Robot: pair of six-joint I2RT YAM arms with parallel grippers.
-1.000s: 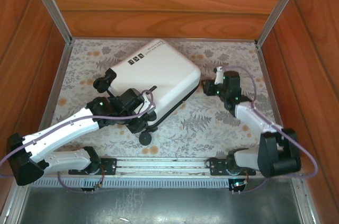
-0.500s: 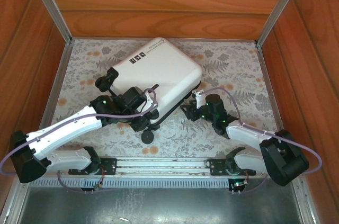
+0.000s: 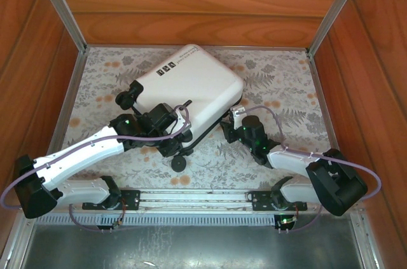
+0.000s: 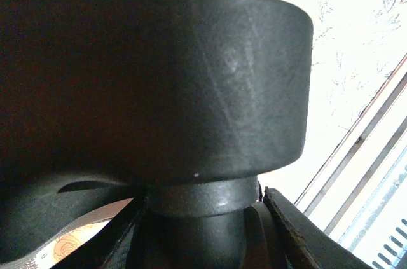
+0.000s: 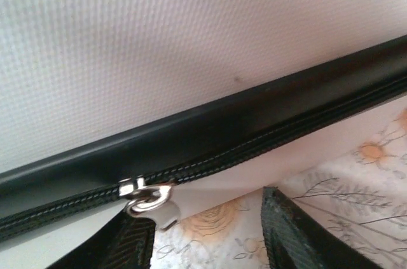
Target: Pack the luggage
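Clamping a wheel of the white luggage in my left gripper, I am closing my still open right gripper by its zipper pull; it lies flat on the table.

Left arm: white shells on the long links, black joint housings. Bulky black left elbow block at 8 o'clock in the top view.

Right arm: same build, right elbow block at 4 o'clock.

Lilac cable runs loose along each arm.

Small green lights near the wrists.

Black bases at 6 o'clock.

Right gripper fingers: dark, apparently ribbed, though the close view is blurry.
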